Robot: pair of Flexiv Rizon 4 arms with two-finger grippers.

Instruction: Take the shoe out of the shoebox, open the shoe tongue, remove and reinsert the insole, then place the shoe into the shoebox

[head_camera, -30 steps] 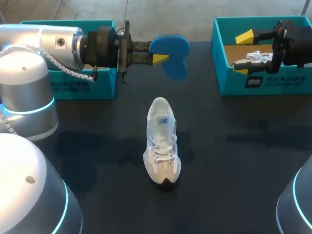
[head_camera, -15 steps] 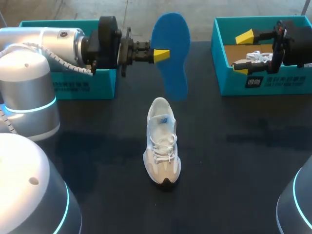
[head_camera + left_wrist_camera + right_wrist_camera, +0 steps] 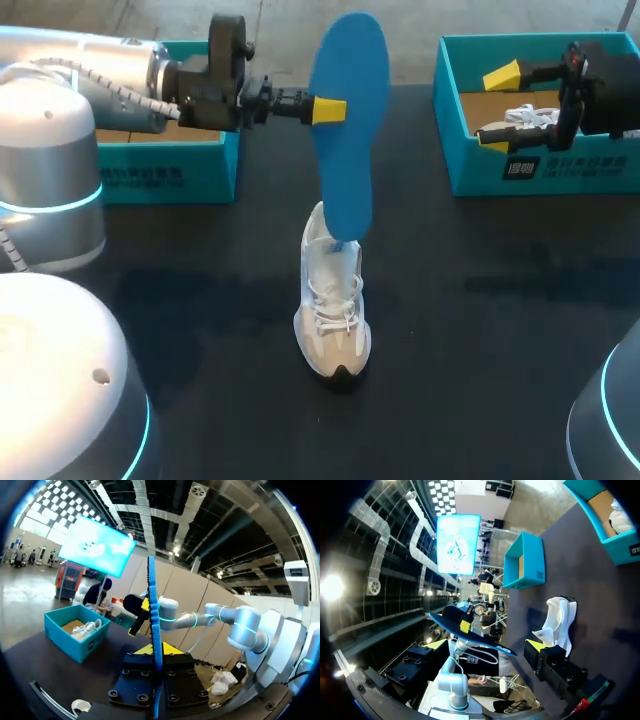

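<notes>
While the blue insole (image 3: 348, 120) hangs lengthwise from the left gripper (image 3: 330, 110), its narrower lower end is in the air above the white shoe (image 3: 332, 320). The shoe lies at mid-table, toe toward the robot. Both long axes run nearly in line, so insertion probably calls for a downward feed toward the toe. The left fingers clamp the insole's edge near its wider end. The right gripper (image 3: 498, 108) hangs spread wide and empty over the right shoebox (image 3: 560, 172), well apart from the shoe, so the left arm is nearer. Since the earlier frames the insole has swung from a raised, foreshortened attitude to a lengthwise one above the shoe. The right arm is unmoved.
</notes>
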